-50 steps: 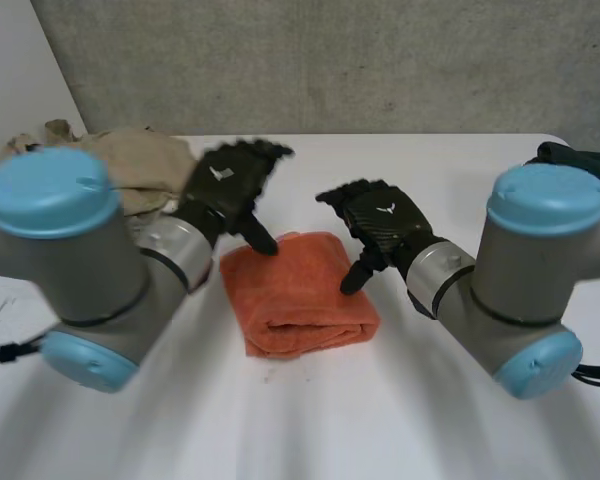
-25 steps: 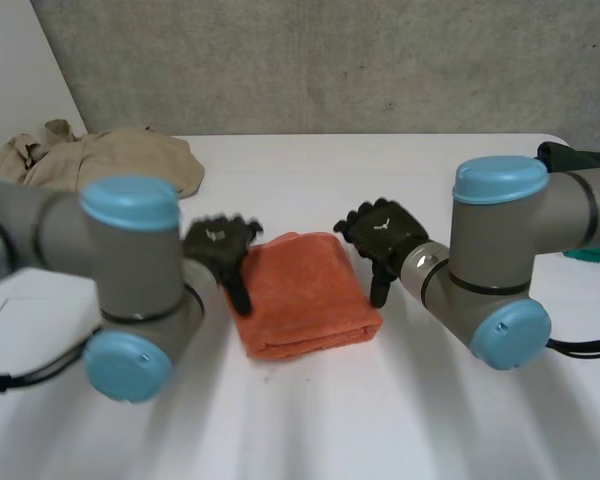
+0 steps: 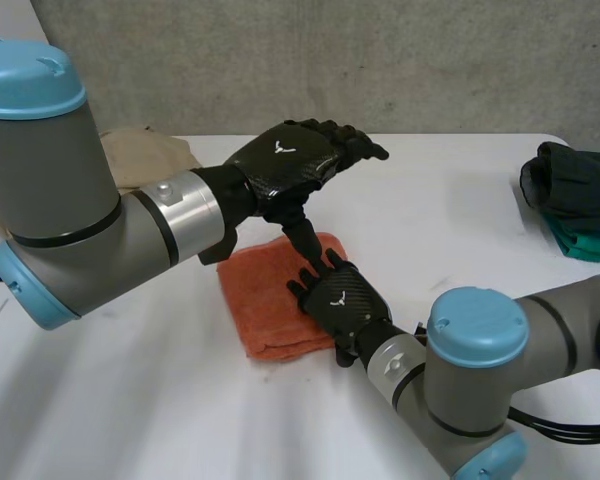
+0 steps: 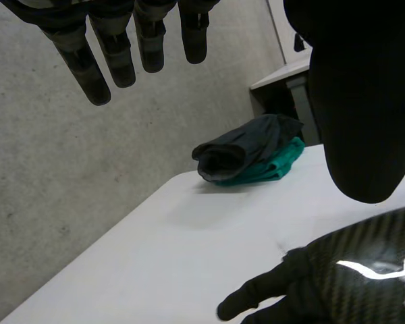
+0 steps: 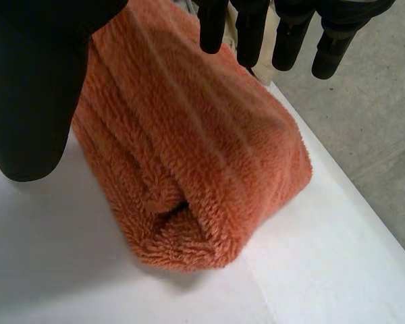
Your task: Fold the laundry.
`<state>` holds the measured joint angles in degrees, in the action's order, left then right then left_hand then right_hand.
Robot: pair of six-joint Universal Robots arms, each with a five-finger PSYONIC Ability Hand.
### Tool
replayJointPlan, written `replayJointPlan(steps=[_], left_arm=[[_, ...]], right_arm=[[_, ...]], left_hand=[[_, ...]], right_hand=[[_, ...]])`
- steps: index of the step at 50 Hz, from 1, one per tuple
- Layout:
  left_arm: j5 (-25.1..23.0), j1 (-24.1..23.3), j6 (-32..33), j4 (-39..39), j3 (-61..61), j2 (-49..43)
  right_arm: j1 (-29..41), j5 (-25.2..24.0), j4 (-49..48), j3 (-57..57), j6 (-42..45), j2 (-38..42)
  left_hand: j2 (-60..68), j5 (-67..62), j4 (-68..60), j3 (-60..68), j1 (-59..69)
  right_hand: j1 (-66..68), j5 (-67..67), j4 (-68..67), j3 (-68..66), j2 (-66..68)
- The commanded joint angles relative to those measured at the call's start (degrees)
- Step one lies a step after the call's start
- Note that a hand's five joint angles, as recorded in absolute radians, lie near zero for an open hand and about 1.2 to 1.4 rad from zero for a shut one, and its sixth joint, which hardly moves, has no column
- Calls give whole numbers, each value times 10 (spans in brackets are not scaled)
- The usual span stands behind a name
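The orange terry towel [image 3: 263,300] lay folded on the white worktop [image 3: 440,200]. The left hand hovered over it and the right hand was down at it, fingers [image 5: 212,27] spread, holding nothing. A crumpled beige garment [image 3: 145,155] apparently awaited folding, and a dark-and-green stack lay folded.

Fluffy orange terry towel [image 5: 209,169] on smooth matt white table [image 5: 54,277].
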<state>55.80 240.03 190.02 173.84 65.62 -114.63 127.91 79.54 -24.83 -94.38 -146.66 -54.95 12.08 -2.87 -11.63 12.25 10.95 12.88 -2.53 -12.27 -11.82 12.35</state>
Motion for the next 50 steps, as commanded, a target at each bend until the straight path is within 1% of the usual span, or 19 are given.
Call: replayJointPlan(steps=[1,6,16,19,20,21,25,34,37,40,43,44,49,50], left_arm=[[5,-2,0,1,2,-5],[5,-1,1,2,2,-7],[4,0,0,2,2,-6],[4,0,0,2,2,-7],[4,0,0,2,2,-7],[4,1,0,2,2,-7],[3,2,1,2,0,-7],[5,10,0,3,-11,2],[7,22,-3,3,-21,4],[16,30,-4,4,-37,13],[22,31,-4,4,-44,19],[25,31,-4,4,-47,20],[26,28,-5,4,-49,20],[26,27,-5,4,-49,20]], right_arm=[[-1,3,-48,29,2,48],[-2,2,-65,45,1,55],[-2,-3,-64,87,1,83],[-2,-6,-64,100,0,91],[-2,-6,-64,103,0,92],[-2,-6,-65,108,0,94],[-3,-3,-70,124,-8,93],[-11,2,-115,176,-34,55],[-37,4,-120,204,-47,43],[-95,1,-134,231,-49,28],[-133,1,-159,247,-51,17],[-161,1,-179,256,-50,13],[-249,-3,-234,278,-64,9],[-279,-4,-245,289,-78,13]], left_hand=[[2,6,-6,0,13],[2,6,-6,0,13],[0,8,-4,-2,11],[0,8,-4,-2,11],[0,8,-4,-2,11],[0,8,-4,-2,11],[0,8,-4,-2,11],[0,8,-4,-2,11],[2,6,-6,0,13],[2,6,-6,0,13],[2,6,-6,0,13],[2,6,-6,0,13],[0,8,-4,-2,11],[0,8,-4,-2,11]], right_hand=[[-29,25,23,18,-24],[31,-34,-37,-41,36],[118,-122,-124,-129,124],[197,-201,-203,-208,203],[227,-231,-234,-238,233],[353,-356,-359,-363,358],[670,-674,-677,-681,676],[671,-675,-677,-682,676],[671,-675,-677,-682,676],[671,-675,-677,-682,676],[671,-675,-677,-682,676],[671,-675,-677,-682,676],[671,-675,-677,-682,676],[671,-675,-677,-682,676]])
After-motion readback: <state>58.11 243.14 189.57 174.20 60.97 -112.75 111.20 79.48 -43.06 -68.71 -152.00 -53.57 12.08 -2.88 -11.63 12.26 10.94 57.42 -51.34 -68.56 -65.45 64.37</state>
